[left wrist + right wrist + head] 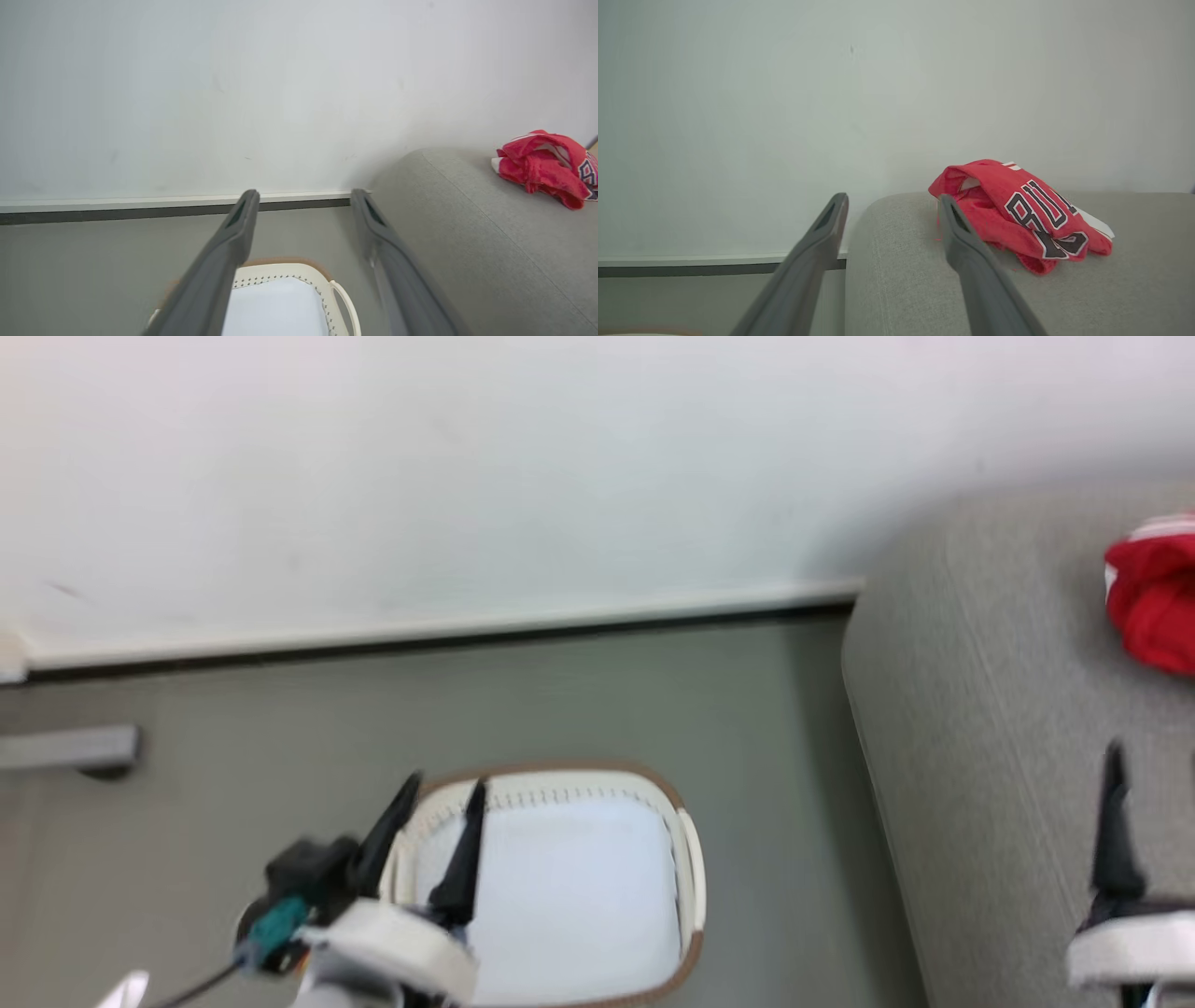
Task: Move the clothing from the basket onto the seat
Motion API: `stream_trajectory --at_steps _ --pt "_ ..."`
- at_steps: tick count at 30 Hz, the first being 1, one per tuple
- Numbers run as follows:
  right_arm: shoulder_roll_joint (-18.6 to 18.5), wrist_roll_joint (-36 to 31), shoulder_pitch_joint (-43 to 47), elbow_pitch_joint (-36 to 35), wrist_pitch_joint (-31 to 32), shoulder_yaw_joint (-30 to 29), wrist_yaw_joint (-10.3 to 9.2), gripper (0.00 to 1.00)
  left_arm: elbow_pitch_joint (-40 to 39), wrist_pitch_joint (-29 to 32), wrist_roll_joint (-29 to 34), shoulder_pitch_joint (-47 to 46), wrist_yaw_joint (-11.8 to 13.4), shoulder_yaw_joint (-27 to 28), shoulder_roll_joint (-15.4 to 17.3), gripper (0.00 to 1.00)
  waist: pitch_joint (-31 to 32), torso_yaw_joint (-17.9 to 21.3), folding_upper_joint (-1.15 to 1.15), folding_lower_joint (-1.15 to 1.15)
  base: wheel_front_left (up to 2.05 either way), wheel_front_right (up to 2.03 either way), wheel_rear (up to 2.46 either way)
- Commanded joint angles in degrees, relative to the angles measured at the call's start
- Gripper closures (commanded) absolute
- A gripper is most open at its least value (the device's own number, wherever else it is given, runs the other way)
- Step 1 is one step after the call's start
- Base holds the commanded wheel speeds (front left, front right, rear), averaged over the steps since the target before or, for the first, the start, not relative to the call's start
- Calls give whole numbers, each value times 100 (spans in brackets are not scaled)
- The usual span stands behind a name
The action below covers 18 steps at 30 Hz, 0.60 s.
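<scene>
Red clothing (1153, 597) on grey seat (980, 756), partly beyond the view's edge.

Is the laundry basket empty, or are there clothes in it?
Empty, as far as shows: inside the basket there's just pale lining, its near edge cut off. The red jersey lies on the sofa.

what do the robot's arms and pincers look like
Each pincer has two long, slim, dark grey fingers tapering to the tip, with a slot-shaped recess near the end: left pincer, right pincer. Both wrists have rounded white casings. The left also carries a black block with a teal plug and a thin dark cable.
</scene>
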State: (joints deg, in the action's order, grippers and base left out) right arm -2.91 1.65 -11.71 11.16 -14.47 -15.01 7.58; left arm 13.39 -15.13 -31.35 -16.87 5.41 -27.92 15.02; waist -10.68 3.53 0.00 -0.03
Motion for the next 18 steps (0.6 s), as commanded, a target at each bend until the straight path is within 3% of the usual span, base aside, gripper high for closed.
stream_trajectory --at_steps 1,10,18 --pt "-7 108 246 32 -33 90 -17 0 36 0 133 235 7 108 -7 0 616 -314 0 3 0 0 0" --pt "-8 231 1401 32 -73 519 -17 0 267 -1 754 1259 -252 842 -195 0 1268 -610 0 3 0 0 0" --pt "-10 377 1684 307 -75 861 -17 0 519 -1 1341 1622 -513 1358 -449 0 1463 -649 0 3 0 0 0"
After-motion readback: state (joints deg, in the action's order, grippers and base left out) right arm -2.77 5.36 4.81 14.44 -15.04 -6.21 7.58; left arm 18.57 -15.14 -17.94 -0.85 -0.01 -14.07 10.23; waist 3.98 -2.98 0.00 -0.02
